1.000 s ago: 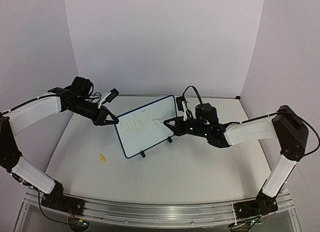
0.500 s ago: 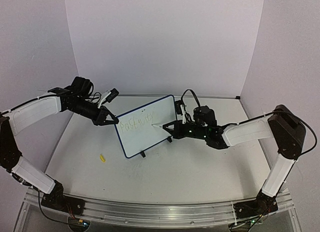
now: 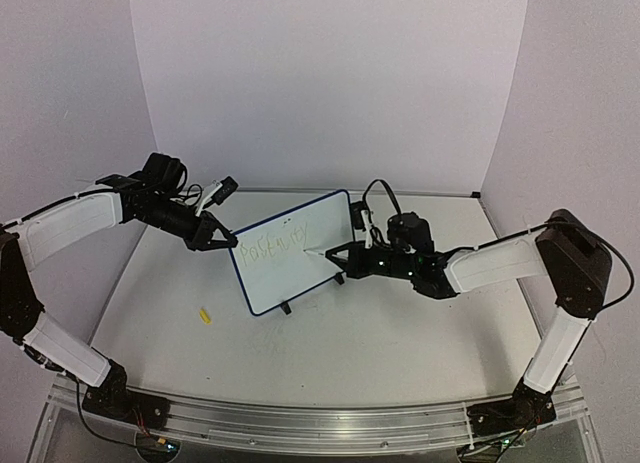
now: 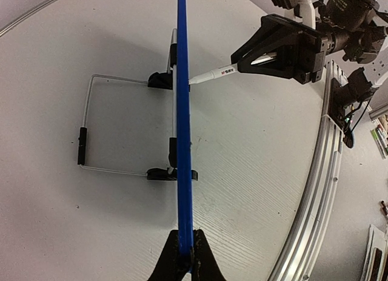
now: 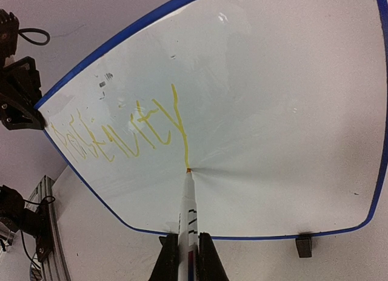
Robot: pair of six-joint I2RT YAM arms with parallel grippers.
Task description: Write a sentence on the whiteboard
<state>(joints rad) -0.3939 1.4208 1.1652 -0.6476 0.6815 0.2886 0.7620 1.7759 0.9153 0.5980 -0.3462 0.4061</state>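
Marker (image 5: 189,202) movement is the change: over the last second your right gripper (image 3: 340,256), jaws closed on the marker, has slid slightly down the whiteboard (image 3: 295,283), drawing the long tail of the last letter, so the first word of the sentence (image 5: 121,138) looks nearly complete. The tip now touches the whiteboard just below that yellow word's right end. Your left gripper (image 4: 185,252) stays pinched shut on the whiteboard's left edge, steadying it.

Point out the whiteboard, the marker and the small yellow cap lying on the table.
whiteboard (image 3: 295,276): top external view, bare white face, lower half.
marker (image 5: 189,202): right wrist view, white barrel just behind the tip.
yellow cap (image 3: 204,315): top external view, its middle.
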